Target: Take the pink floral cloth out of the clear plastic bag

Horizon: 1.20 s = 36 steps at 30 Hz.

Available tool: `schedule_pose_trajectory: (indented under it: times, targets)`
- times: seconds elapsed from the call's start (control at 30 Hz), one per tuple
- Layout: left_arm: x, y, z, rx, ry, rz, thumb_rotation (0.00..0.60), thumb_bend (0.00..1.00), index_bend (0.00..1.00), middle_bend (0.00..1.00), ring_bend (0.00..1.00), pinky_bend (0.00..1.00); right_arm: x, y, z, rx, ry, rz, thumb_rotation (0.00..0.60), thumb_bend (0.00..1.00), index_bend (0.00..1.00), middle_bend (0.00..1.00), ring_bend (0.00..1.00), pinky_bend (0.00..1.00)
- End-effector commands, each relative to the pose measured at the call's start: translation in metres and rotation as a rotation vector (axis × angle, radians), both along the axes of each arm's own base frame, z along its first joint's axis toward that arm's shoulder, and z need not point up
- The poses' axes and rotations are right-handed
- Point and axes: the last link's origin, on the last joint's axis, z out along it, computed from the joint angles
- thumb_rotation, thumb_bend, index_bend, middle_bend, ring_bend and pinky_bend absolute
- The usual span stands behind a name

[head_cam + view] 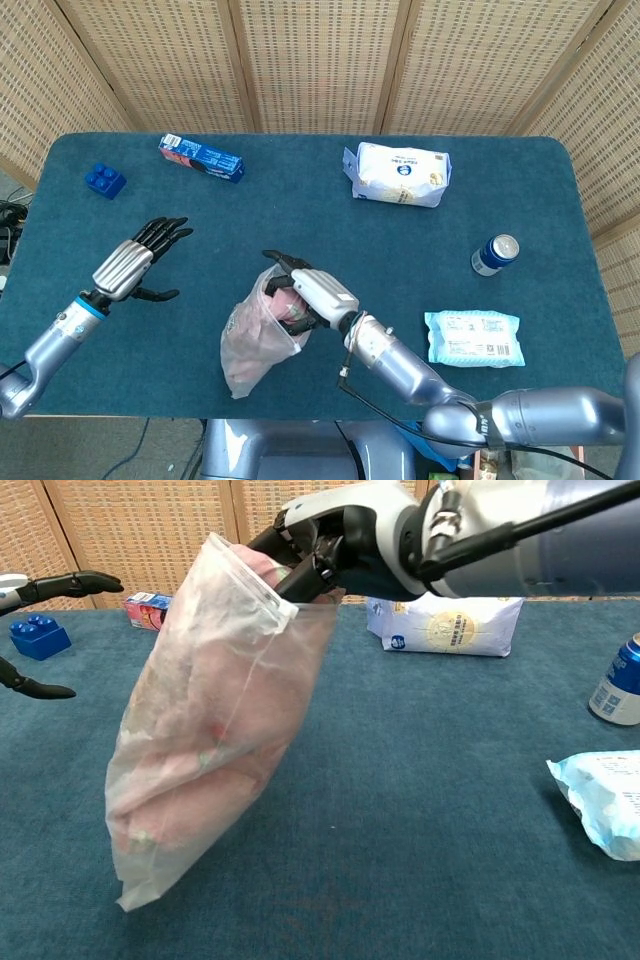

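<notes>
My right hand (pixel 305 293) (pixel 340 540) grips the mouth of the clear plastic bag (pixel 255 335) (pixel 205 720) and holds it up over the table's near middle. The pink floral cloth (pixel 285 305) (pixel 200 745) fills the hanging bag, bunched inside, with red and green print showing through. The bag's lower end hangs just above the blue tabletop. My left hand (pixel 135 262) (pixel 50 585) hovers to the bag's left, fingers spread, holding nothing and apart from the bag.
A blue brick (pixel 104 180) and a blue-red box (pixel 200 157) lie at the far left. A white pouch (pixel 402 173) sits at the far middle, a blue can (pixel 495 254) to the right, a pale wipes pack (pixel 472 337) at the near right.
</notes>
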Motion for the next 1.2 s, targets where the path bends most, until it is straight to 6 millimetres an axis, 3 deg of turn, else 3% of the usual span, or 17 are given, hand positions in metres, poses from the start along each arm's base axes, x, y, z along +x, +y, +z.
schedule_pose_trajectory:
  times: [0.03, 0.37, 0.57, 0.83, 1.0, 1.2]
  targets:
    - [-0.004, -0.001, -0.005, -0.014, 0.021, 0.010, 0.600, 0.20, 0.09, 0.00, 0.00, 0.00, 0.008, -0.010, -0.012, -0.046, -0.013, -0.031, 0.600, 0.95, 0.78, 0.00, 0.00, 0.00]
    - [-0.007, -0.002, -0.014, -0.061, 0.094, 0.006, 0.600, 0.20, 0.11, 0.00, 0.00, 0.00, -0.014, -0.027, -0.036, -0.071, -0.012, -0.183, 0.600, 0.95, 0.78, 0.00, 0.00, 0.00]
    - [-0.011, -0.001, -0.026, -0.106, 0.228, -0.009, 0.600, 0.20, 0.11, 0.00, 0.00, 0.00, -0.029, -0.030, -0.034, -0.063, 0.002, -0.194, 0.600, 0.94, 0.78, 0.00, 0.00, 0.00]
    - [0.019, 0.014, -0.059, -0.124, 0.380, -0.081, 0.600, 0.20, 0.11, 0.00, 0.00, 0.00, -0.050, -0.034, -0.022, -0.047, 0.019, -0.176, 0.600, 0.94, 0.78, 0.00, 0.00, 0.00]
    - [0.044, 0.020, -0.078, -0.121, 0.380, -0.104, 0.600, 0.20, 0.11, 0.00, 0.00, 0.00, -0.056, -0.036, -0.015, -0.052, 0.018, -0.173, 0.600, 0.95, 0.78, 0.00, 0.00, 0.00]
    - [0.060, 0.023, -0.094, -0.119, 0.405, -0.129, 0.600, 0.24, 0.11, 0.00, 0.00, 0.00, -0.061, -0.037, -0.012, -0.048, 0.013, -0.176, 0.600, 0.95, 0.78, 0.00, 0.00, 0.00]
